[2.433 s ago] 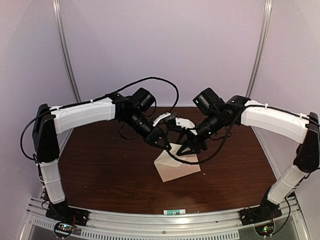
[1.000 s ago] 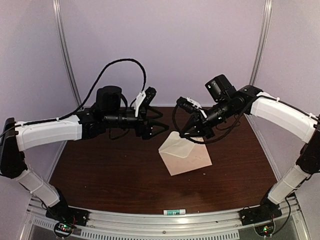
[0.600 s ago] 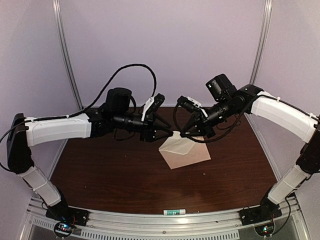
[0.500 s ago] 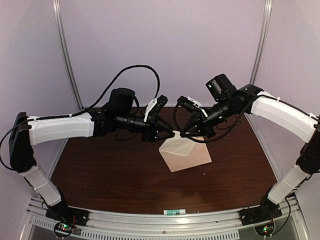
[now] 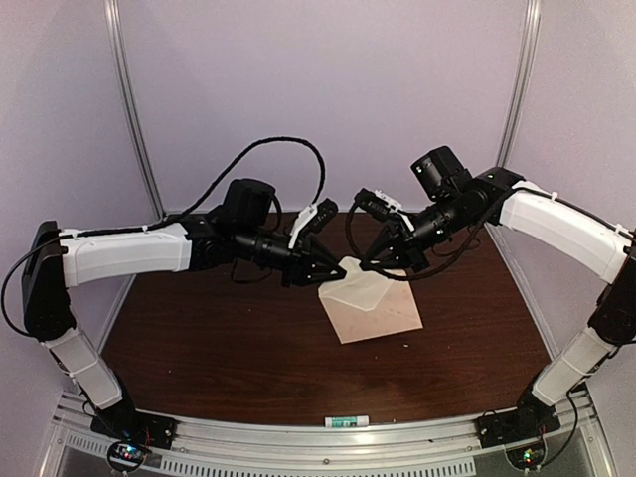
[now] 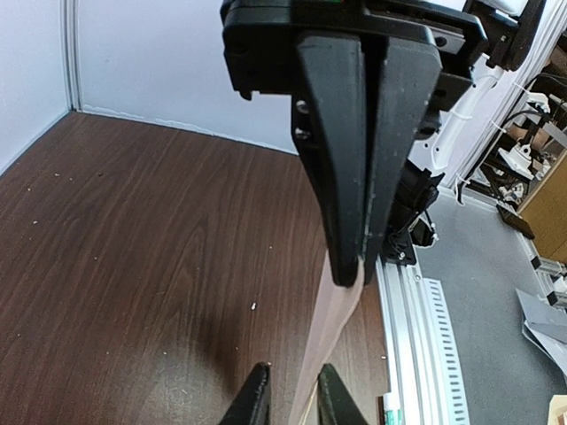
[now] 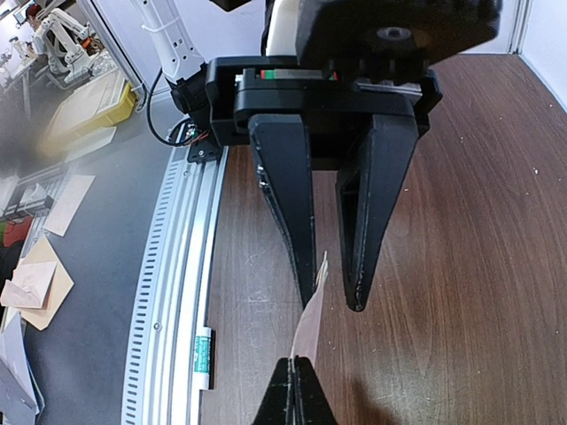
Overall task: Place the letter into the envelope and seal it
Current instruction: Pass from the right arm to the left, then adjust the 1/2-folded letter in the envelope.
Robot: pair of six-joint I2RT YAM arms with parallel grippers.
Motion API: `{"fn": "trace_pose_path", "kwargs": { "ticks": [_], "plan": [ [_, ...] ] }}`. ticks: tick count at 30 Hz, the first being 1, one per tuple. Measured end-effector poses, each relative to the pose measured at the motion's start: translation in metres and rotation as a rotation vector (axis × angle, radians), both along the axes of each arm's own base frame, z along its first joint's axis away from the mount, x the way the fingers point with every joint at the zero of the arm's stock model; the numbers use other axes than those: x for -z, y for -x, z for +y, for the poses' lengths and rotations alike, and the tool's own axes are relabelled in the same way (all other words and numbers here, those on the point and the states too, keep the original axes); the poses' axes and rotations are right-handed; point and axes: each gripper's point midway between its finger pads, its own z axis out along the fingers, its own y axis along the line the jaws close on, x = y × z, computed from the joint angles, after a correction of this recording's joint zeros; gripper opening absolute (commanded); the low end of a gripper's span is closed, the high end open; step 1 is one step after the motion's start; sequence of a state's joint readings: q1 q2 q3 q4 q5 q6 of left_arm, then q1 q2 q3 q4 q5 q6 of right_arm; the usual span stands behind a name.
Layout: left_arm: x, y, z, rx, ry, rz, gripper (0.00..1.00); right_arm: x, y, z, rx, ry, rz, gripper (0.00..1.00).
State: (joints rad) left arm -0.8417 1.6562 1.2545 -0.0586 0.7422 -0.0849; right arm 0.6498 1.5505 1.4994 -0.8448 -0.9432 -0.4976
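A cream-tan paper envelope with a pointed triangular flap and diagonal seams (image 5: pixel 373 303) sits near the middle of the dark brown wooden table (image 5: pixel 219 338), tilted, with its far edge raised between the two arms and its near edge low toward the wood; whether that near edge touches the table cannot be told. The right claw (image 5: pixel 370 265) reaches in from the right and is pinched closed on the raised far edge, its two black fingers pressed together on the paper in both wrist views. The left claw (image 5: pixel 333 268) comes in from the left, level with the right claw and just beside it. Its fingers (image 7: pixel 306 266) stand a little apart and straddle the same edge: the paper passes between them, close against one finger, with a visible gap to the other, so it is not clamped. In the left wrist view the envelope appears edge-on, a thin strip running from the right claw's tips to between the left claw's own.
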Motion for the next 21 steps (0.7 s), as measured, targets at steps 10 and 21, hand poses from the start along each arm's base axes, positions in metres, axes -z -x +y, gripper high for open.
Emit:
{"fn": "trace_pose_path", "kwargs": {
  "ticks": [10, 21],
  "plan": [
    [0.001, 0.005, -0.002, 0.035, -0.004, 0.006, 0.00, 0.000, -0.004, -0.002, 0.015, 0.004, -0.002, 0.23],
    [0.033, -0.003, -0.013, 0.045, -0.117, 0.116, 0.00, -0.032, -0.023, -0.030, 0.042, 0.119, -0.312, 0.33]
  ]
}}
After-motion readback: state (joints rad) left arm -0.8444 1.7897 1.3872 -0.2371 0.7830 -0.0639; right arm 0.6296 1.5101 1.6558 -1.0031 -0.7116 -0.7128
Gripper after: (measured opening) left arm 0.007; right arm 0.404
